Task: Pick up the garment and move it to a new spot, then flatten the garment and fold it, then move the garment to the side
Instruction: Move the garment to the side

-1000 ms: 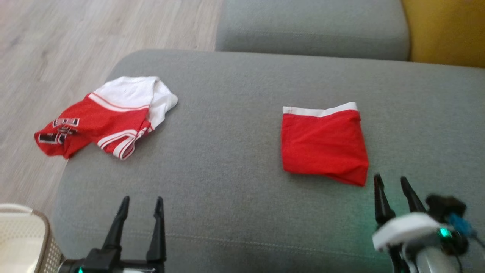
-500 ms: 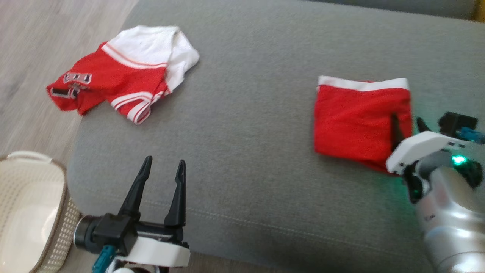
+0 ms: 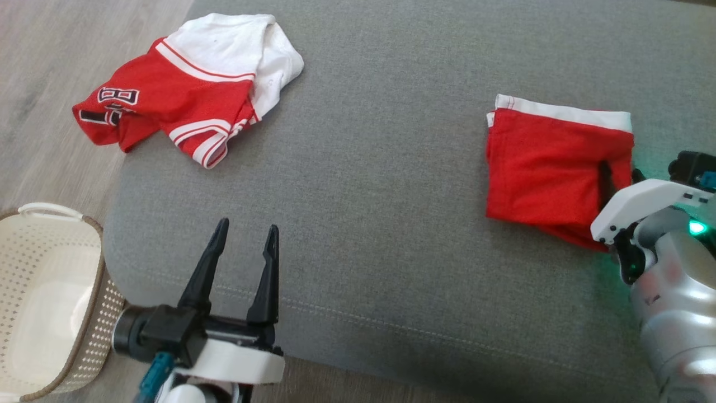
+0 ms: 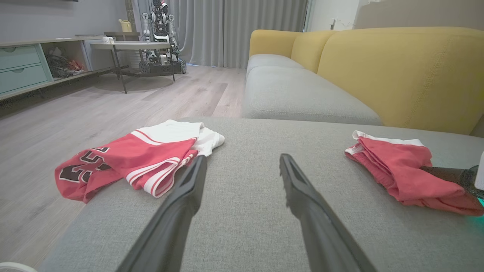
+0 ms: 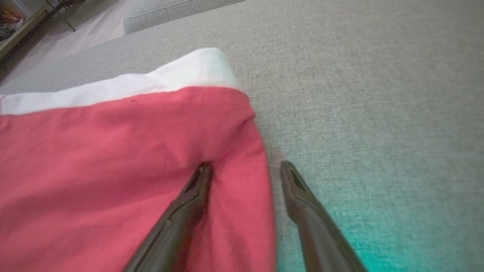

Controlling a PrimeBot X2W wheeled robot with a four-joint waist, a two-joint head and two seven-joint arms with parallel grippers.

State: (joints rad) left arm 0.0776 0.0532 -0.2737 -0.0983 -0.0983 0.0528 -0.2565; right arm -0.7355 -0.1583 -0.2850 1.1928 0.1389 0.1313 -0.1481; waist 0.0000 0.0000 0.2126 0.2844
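Right gripper [image 5: 246, 167] spread, straddling the folded red garment's [image 3: 548, 168] right edge on the sofa cushion [image 3: 391, 224], nothing pinched | I'm aiming to catch every layer before closing, so the fold isn't spilling on lift | left gripper [image 3: 246, 229] hovering open.

Soft, even, bright light falls on the grey fabric sofa cushion [image 3: 380, 212]; the folded red cloth garment [image 3: 548, 168] on its right side casts only a thin shadow. A green-teal glow from the small green lamp [image 3: 696, 228] tints the cushion's right edge. The head view is crisp; the right wrist view is soft, its dark fingers [image 5: 177, 223] smeared.
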